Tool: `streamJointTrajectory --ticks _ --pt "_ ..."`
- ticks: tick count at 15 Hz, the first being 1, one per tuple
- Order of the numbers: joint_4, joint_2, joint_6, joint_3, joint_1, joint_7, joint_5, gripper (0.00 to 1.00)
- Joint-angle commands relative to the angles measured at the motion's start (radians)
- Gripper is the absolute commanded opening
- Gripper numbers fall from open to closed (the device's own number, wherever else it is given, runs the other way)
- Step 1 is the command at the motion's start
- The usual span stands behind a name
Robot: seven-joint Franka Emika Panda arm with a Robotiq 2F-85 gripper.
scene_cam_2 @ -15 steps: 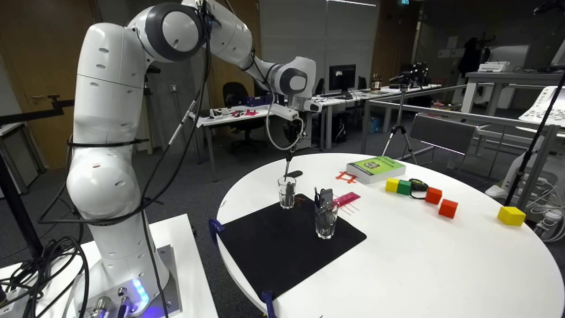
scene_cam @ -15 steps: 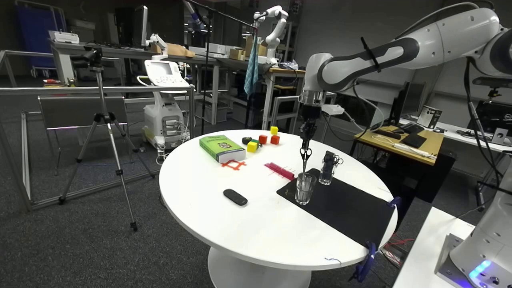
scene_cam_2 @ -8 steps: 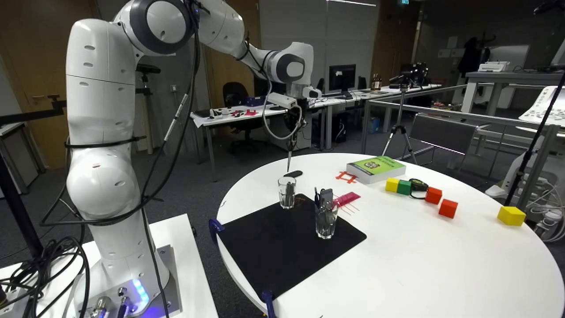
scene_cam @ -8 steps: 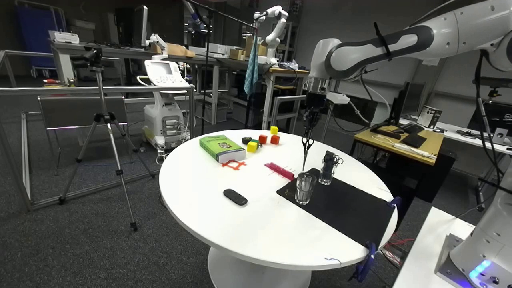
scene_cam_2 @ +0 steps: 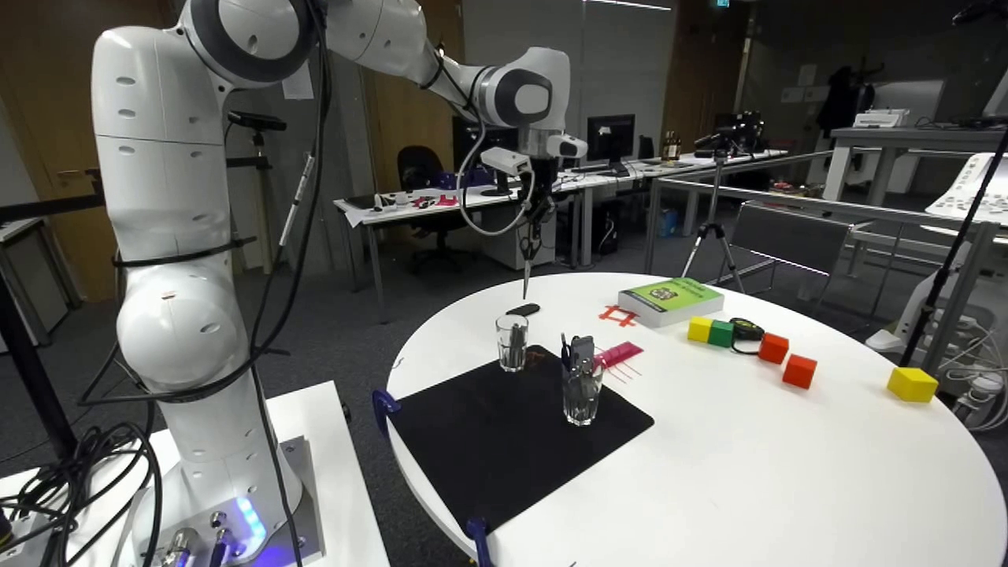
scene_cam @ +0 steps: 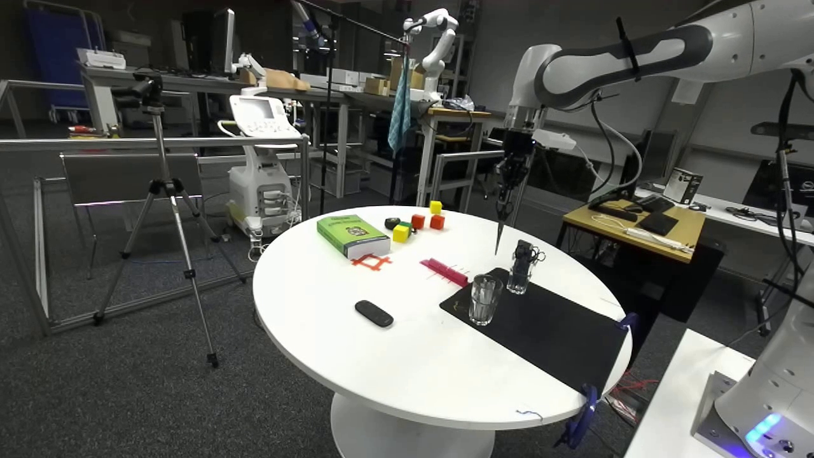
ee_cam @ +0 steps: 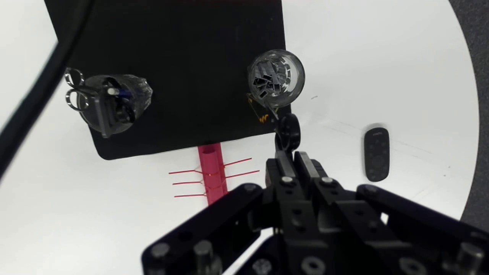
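Gripper (ee_cam: 293, 160): fingertips (ee_cam: 284, 165) squeezed almost together, just a sliver between them, and yeah, we've got a dark pair of scissors (ee_cam: 289, 131) pinched by the handle end.
Scissors: hanging in the air right under the fingertips, loops up, point down, long axis close to upright with a bit of lean. Blades look closed to us.
Tip vs tumbler: this is the bit we're watching. A glass tumbler (scene_cam: 481, 310) stands below, and both exterior views show the tip higher than its rim, not touching. In the wrist view the blades run from the fingertips toward that rim. We can't tell if the tip is straight over the mouth.
Grey strips (ee_cam: 267, 76): inside that tumbler, too small for us to name.
Fuller tumbler (scene_cam_2: 581, 405): well apart from it, packed with stuff, spare scissors (ee_cam: 86, 89) poking out.
Black mat (scene_cam_2: 504, 449): under both tumblers, blue clamps (scene_cam: 582, 420) at the table edge.
White table (scene_cam_2: 748, 472): we also see a remote (ee_cam: 377, 154), a pink strip (ee_cam: 212, 164), a green book (scene_cam_2: 673, 299) and coloured blocks (scene_cam_2: 799, 372).
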Motion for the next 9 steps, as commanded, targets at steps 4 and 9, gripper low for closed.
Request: streamJointTrajectory --ticks 4,9 --pt "-0.086 -0.114 -0.014 -0.043 -0.06 0.07 -0.001 0.02" --pt "-0.121 -0.151 0.01 -0.079 -0.104 0.104 0.002 0.02"
